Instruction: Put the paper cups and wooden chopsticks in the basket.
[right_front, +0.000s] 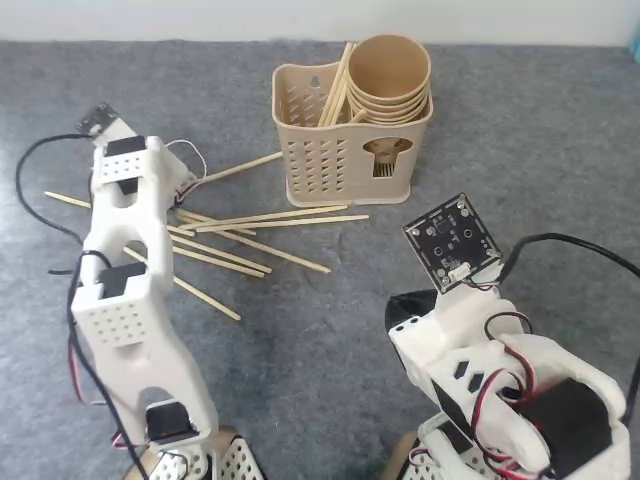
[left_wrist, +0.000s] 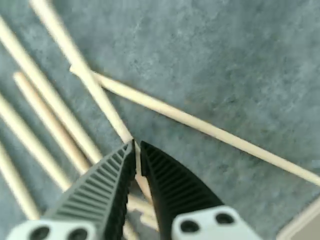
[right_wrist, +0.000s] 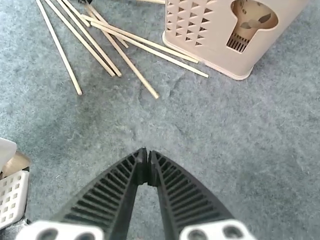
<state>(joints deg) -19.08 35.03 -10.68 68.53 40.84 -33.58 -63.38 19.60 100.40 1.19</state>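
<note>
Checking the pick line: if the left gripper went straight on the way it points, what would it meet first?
Most likely the chopstick lying slantwise just beyond the tips of the left gripper, with the grey mat under it; how far off it lies is unclear.

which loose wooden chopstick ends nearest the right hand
The pale wooden chopstick whose tip juts farthest out of the pile toward the right hand; the others end farther back.
</note>
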